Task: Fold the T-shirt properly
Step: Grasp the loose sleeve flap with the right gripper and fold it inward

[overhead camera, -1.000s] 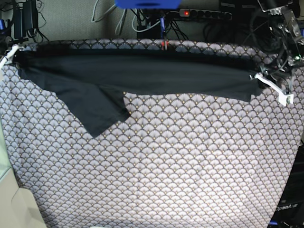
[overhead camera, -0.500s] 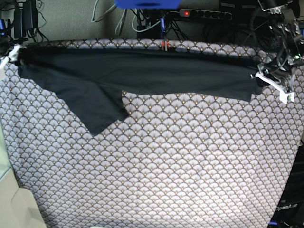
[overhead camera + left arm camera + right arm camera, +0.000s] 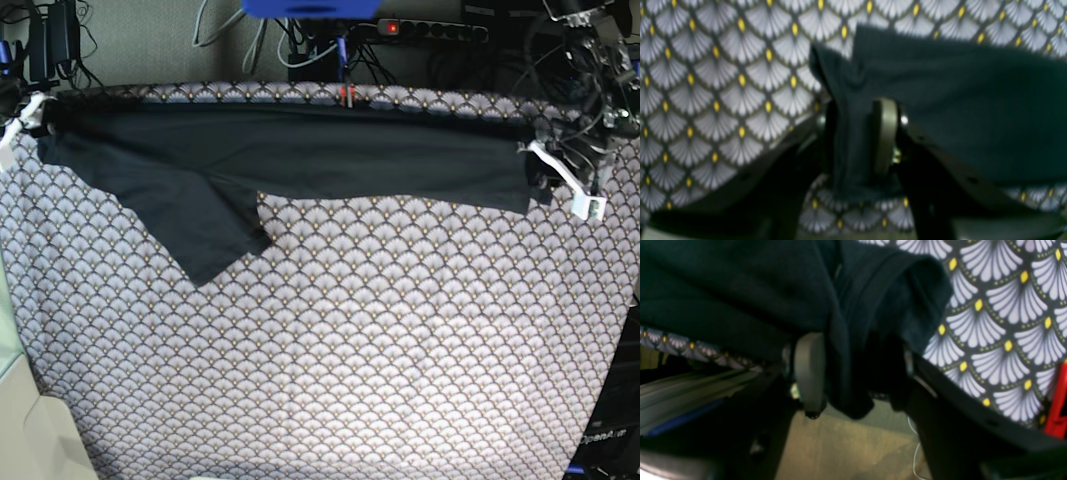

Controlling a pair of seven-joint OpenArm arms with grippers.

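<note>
Tablecloth (image 3: 350, 350) fan-scale print; "OpenArm" lettering at base view's lower right edge, barely legible. Shirt (image 3: 290, 155) stretched as a folded band along the far edge, one sleeve flap lying toward the near side. Left gripper (image 3: 860, 140) jaws parted, shirt corner between them, one pad (image 3: 885, 133) seemingly touching cloth. Right gripper (image 3: 853, 373) likewise parted around the hem, hanging past the table edge. Power strip (image 3: 430, 30) behind.
</note>
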